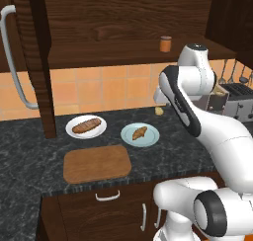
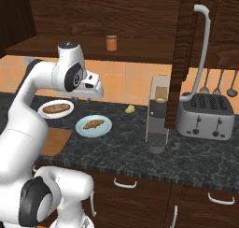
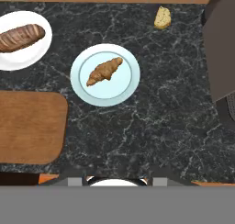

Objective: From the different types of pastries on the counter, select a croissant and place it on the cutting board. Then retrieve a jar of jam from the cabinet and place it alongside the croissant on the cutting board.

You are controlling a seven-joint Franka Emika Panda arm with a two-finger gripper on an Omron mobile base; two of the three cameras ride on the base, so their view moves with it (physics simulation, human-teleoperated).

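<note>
The croissant [image 3: 104,71] lies on a pale-blue plate [image 3: 124,87] on the dark counter [image 3: 160,117]; the left base view shows the croissant [image 1: 140,132] too. The darker loaf [image 1: 87,126] rests on a white plate [image 1: 71,131] to its left. In front of both plates lies the bare cutting board [image 1: 97,163]. The jar of jam [image 2: 111,43] stands on the shelf of the open cabinet [image 1: 123,55]. My gripper [image 2: 86,98] hangs well above the counter, pointing down, just right of the croissant's plate. It is open and holds nothing.
A small pale-yellow lump [image 3: 162,17] sits near the tiled wall. A coffee machine [image 2: 158,119] and a toaster [image 2: 205,116] stand to the right. Open cabinet doors with long handles hang at both sides, the right door [image 2: 184,49] reaching down near the counter.
</note>
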